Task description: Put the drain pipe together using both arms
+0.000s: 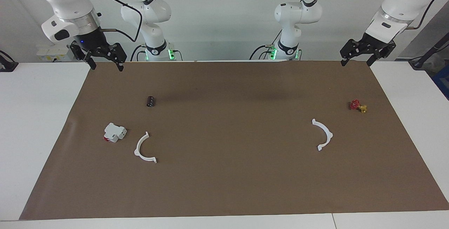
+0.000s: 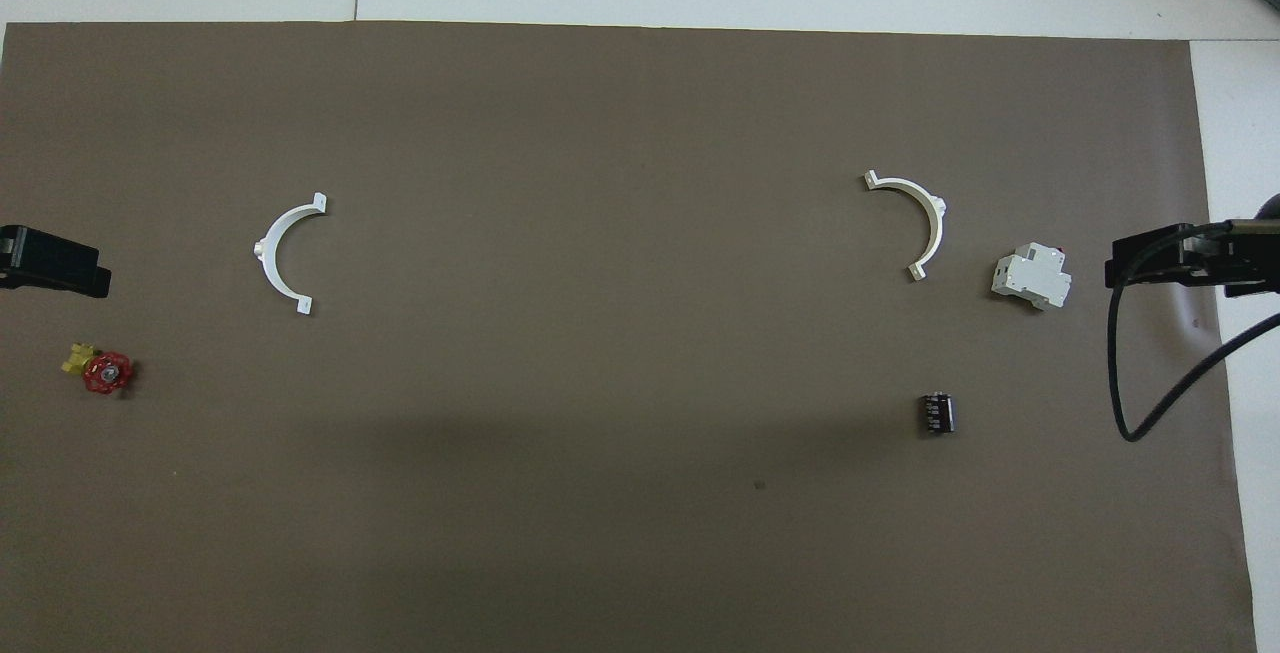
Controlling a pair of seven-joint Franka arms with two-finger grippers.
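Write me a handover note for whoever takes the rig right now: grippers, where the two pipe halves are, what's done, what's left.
Left gripper: open, holding nothing, raised over the mat at its own end, about midway between front and back.
Right gripper: open, holding nothing, raised at the middle of the mat's side edge at its end.
Half-ring one: flat on the mat toward the left arm's end, farther from the robots than the red and yellow valve.
Half-ring two: flat toward the right arm's end, beside the white block; the dark cylinder lies nearer the robots.
Done: nothing; halves lie far apart.
Left: pick up each half, bring them together, join them.
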